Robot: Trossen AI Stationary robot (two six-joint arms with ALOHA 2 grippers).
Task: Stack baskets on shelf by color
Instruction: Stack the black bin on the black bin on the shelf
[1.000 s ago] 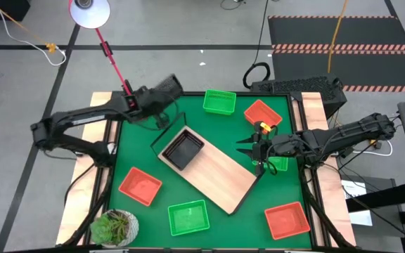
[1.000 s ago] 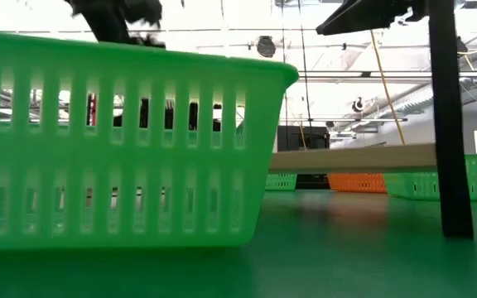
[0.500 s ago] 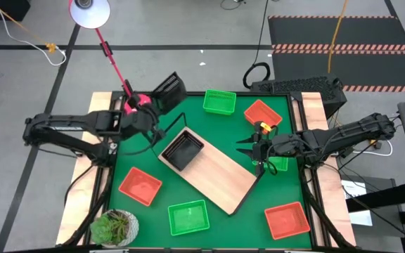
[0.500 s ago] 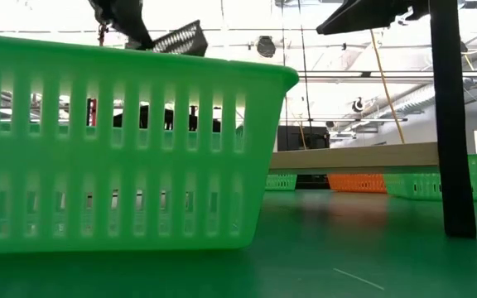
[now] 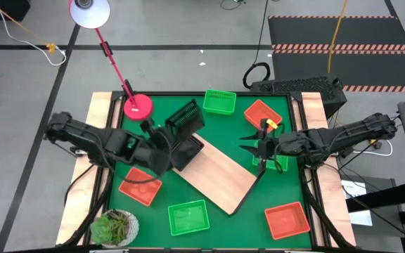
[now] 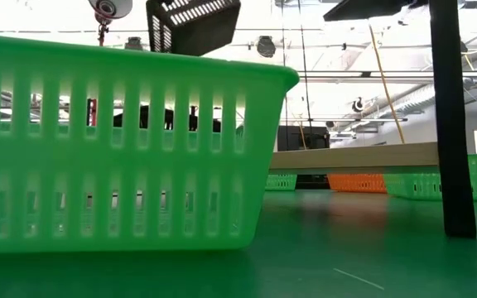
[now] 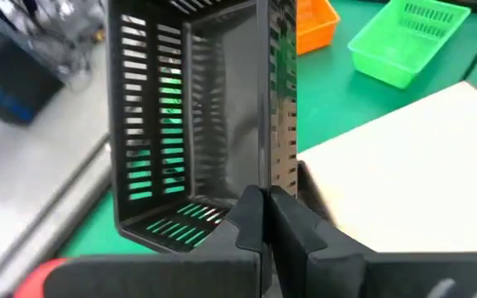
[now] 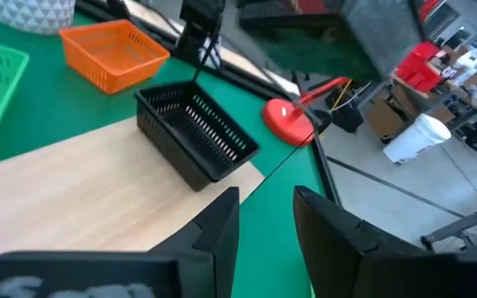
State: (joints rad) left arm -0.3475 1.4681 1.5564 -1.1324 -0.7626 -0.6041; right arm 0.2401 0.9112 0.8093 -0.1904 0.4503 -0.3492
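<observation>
Both arms matte black, jointed tubular links with thicker housings at the joints. Left gripper [image 7: 263, 217]: two slim, flat black fingers tapering to narrow tips on a wide black bar. Right gripper [image 8: 265, 217]: same black wedge fingers; orange-yellow tag near its wrist in high view.

- Shelf [image 5: 220, 176]: long light-wood board, lying diagonally across the counter's middle.
- Black baskets: one [image 5: 185, 151] sits on the shelf's far-left end; another [image 5: 185, 121] is tilted on edge above it, pinched by its rim in the left gripper [image 5: 162, 138].
- Green baskets: one [image 5: 219, 102] at the far edge, one [image 5: 188, 217] at the near edge, one [image 5: 279, 163] partly hidden beside the shelf's right side.
- Red-orange baskets: far right [image 5: 261, 112], near right corner [image 5: 287, 219], left side [image 5: 140, 186].
</observation>
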